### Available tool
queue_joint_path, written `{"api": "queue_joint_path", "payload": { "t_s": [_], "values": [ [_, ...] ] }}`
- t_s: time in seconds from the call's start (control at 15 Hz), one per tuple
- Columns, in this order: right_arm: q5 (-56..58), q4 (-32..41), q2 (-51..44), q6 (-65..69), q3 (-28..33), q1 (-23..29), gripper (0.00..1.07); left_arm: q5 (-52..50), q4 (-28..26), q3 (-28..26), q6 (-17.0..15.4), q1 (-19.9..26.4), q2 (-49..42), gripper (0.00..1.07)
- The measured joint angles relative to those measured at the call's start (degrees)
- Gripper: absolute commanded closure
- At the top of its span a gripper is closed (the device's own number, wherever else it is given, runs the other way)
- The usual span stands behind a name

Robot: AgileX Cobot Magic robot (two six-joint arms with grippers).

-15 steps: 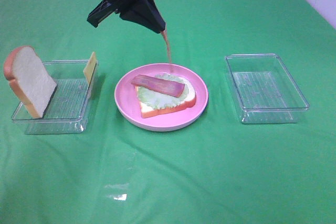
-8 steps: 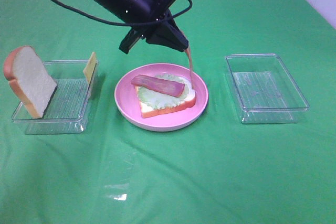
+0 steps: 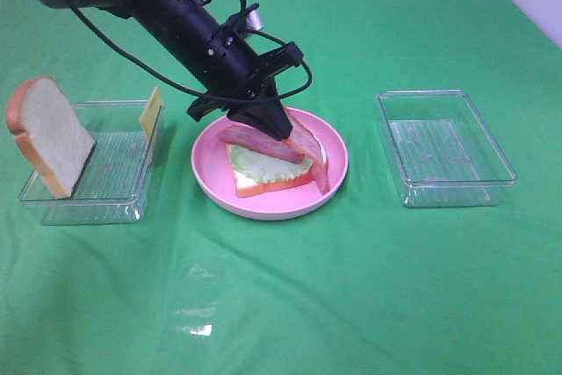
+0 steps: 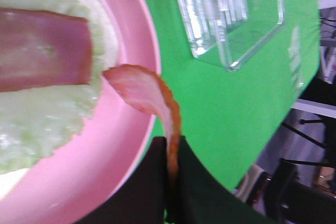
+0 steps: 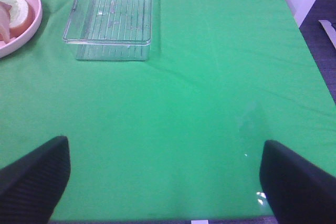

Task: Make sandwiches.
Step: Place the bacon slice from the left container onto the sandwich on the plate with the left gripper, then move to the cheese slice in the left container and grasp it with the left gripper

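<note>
An open sandwich lies on the pink plate (image 3: 211, 173): a bread slice (image 3: 263, 183) with lettuce (image 3: 259, 164) and one bacon strip (image 3: 259, 140). My left gripper (image 3: 274, 126) is low over the plate's right side, shut on a second bacon strip (image 3: 309, 151). That strip's free end droops onto the sandwich's right edge. The left wrist view shows the fingers (image 4: 149, 182) pinching the held strip (image 4: 152, 95) beside the first strip (image 4: 44, 51) and the lettuce (image 4: 42, 114). My right gripper (image 5: 163, 142) is open over bare cloth, out of the high view.
A clear tray (image 3: 114, 173) at the left holds an upright bread slice (image 3: 48, 133) and a yellow cheese square (image 3: 151, 113). A second clear tray (image 3: 443, 147) stands right of the plate; it also shows in the right wrist view (image 5: 113, 17). Green cloth covers the table.
My left gripper has come down and forward from above the plate's far side. The hanging bacon strip now rests its free end on the sandwich's right edge.
</note>
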Motion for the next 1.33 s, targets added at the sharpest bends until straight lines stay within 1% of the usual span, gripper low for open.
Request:
{"api": "queue_joint_path", "payload": {
  "t_s": [0.07, 0.2, 0.27, 0.33, 0.47, 0.67, 0.73, 0.8, 0.87, 0.93, 1.0, 1.07, 1.2, 1.33],
  "values": [
    [0.0, 0.0, 0.0, 0.0, 0.0, 0.0, 0.12, -0.7, 4.0, 0.0, -1.3, 0.0, 0.0, 1.07],
    [0.0, 0.0, 0.0, 0.0, 0.0, 0.0, 0.12, -2.3, 9.8, 0.0, -2.2, 0.2, 0.0, 1.07],
    [0.0, 0.0, 0.0, 0.0, 0.0, 0.0, 0.12, -3.3, 11.7, 0.0, -2.3, 0.2, 0.0, 1.07],
    [0.0, 0.0, 0.0, 0.0, 0.0, 0.0, 0.12, -4.0, 12.4, 0.0, -2.4, 0.3, 0.0, 1.07],
    [0.0, 0.0, 0.0, 0.0, 0.0, 0.0, 0.12, -9.5, 13.3, 0.0, -2.4, 0.3, 0.0, 1.07],
    [0.0, 0.0, 0.0, 0.0, 0.0, 0.0, 0.12, -11.2, 13.3, 0.0, -2.2, 0.3, 0.0, 1.07],
    [0.0, 0.0, 0.0, 0.0, 0.0, 0.0, 0.12, -10.8, 13.3, 0.0, -2.1, 0.3, 0.0, 1.02],
    [0.0, 0.0, 0.0, 0.0, 0.0, 0.0, 0.12, -10.5, 13.3, 0.0, -2.1, 0.3, 0.0, 0.95],
    [0.0, 0.0, 0.0, 0.0, 0.0, 0.0, 0.12, -10.2, 13.3, 0.0, -2.1, 0.3, 0.0, 0.79],
    [0.0, 0.0, 0.0, 0.0, 0.0, 0.0, 0.12, -9.6, 13.3, 0.0, -2.1, 0.3, 0.0, 0.40],
    [0.0, 0.0, 0.0, 0.0, 0.0, 0.0, 0.12, -9.2, 13.3, 0.0, -2.1, 0.3, -0.2, 0.15],
    [0.0, 0.0, 0.0, 0.0, 0.0, 0.0, 0.12, -9.1, 13.3, 0.0, -2.1, 0.3, -0.7, 0.05],
    [0.0, 0.0, 0.0, 0.0, 0.0, 0.0, 0.12, -8.7, 13.3, -1.1, -2.1, 0.3, -2.2, 0.05],
    [0.0, 0.0, 0.0, 0.0, 0.0, 0.0, 0.12, -6.0, 13.3, -5.3, -2.5, 0.3, -3.7, 0.05]
  ]
}}
